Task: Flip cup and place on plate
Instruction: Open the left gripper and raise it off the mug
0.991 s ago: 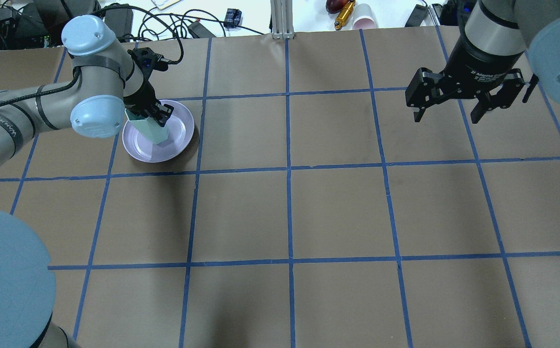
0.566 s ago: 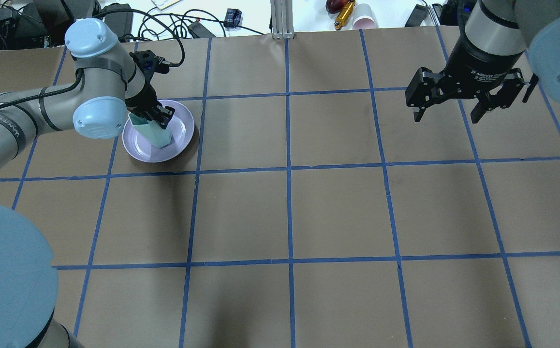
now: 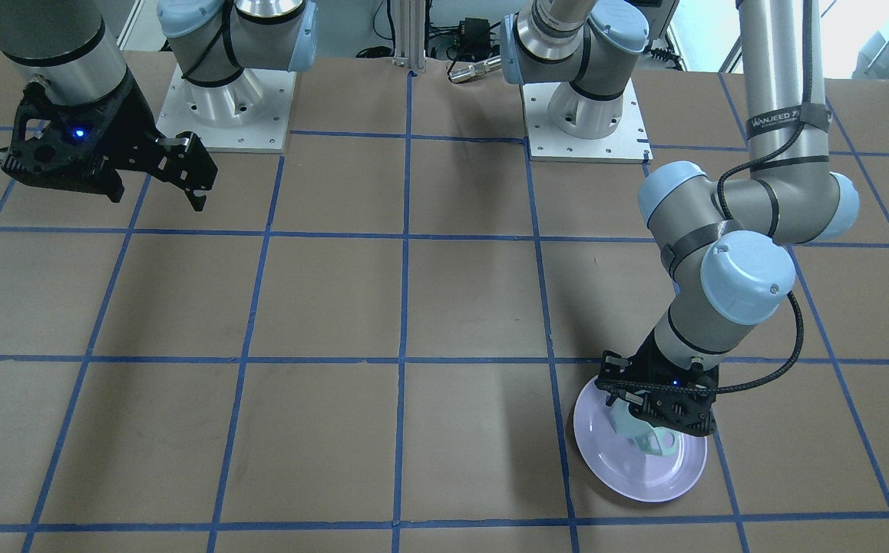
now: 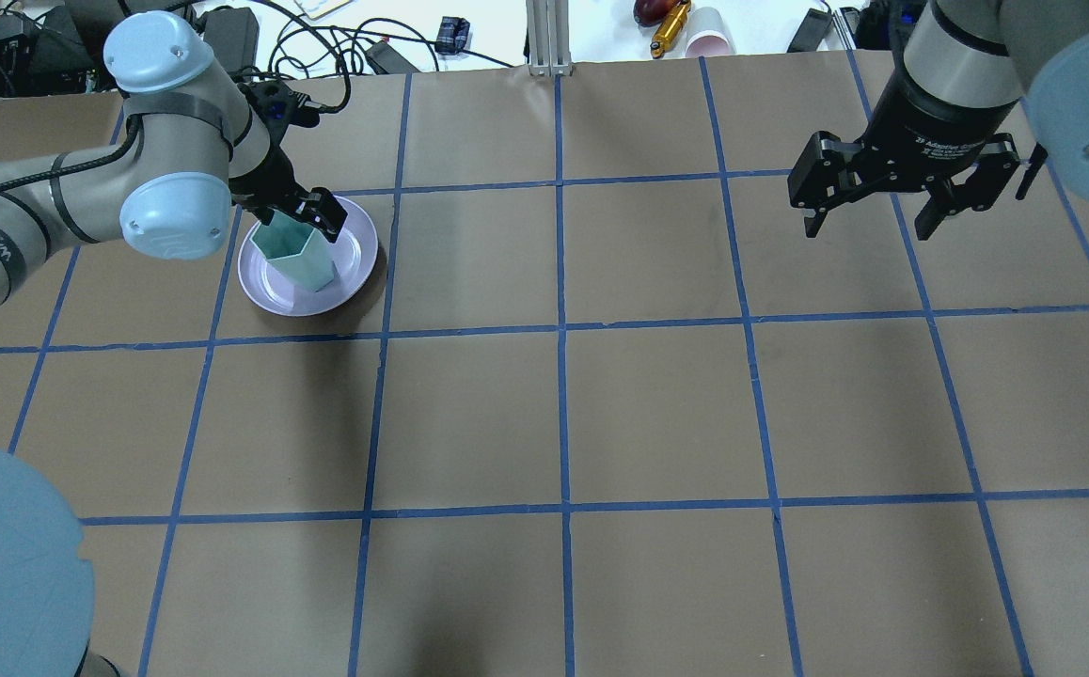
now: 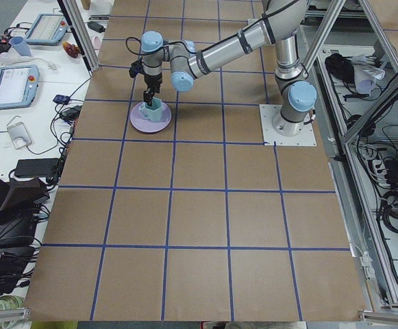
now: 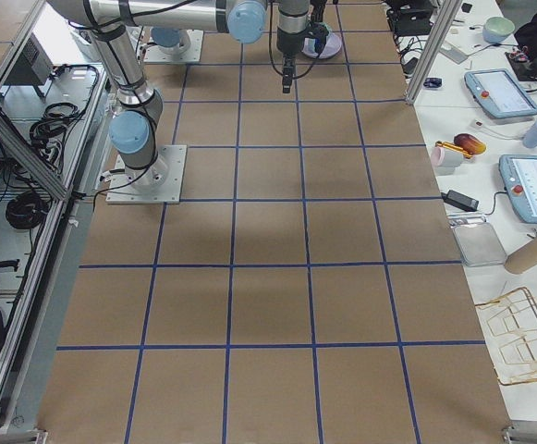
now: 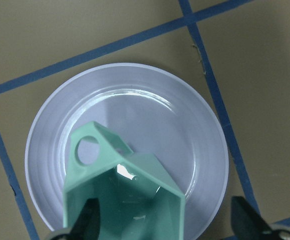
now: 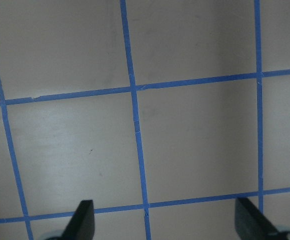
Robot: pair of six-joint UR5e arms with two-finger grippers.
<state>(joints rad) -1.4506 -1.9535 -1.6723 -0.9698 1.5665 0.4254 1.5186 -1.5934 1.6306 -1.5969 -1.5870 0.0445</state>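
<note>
Left wrist view: left gripper is spread wide and grips nothing. One fingertip sits over the cup's mouth just inside the wall. The other is well clear of the opposite wall, out over the plate.

Cup is mouth up, teal inside showing, handle pointing away from the gripper. It looks to stand on its base on the plate, inside the raised rim and a bit off centre. Can't confirm from here that the base is fully flat; the overhead and left side views agree it sits upright on the plate.

Step, as I read it: flip is done, cup is set down, jaws are off it. This is the release and retreat end of the placement, so the task looks all but complete.

Next move needs a straight lift of the left arm. Any sideways drift could hook the finger on the cup wall and tip it or drag it off the plate.

Farther out, the table is brown paper with blue tape squares. At the far side the right gripper hangs above it, jaws apart, nothing in them, well apart from cup and plate. No role for it here that I can see.
</note>
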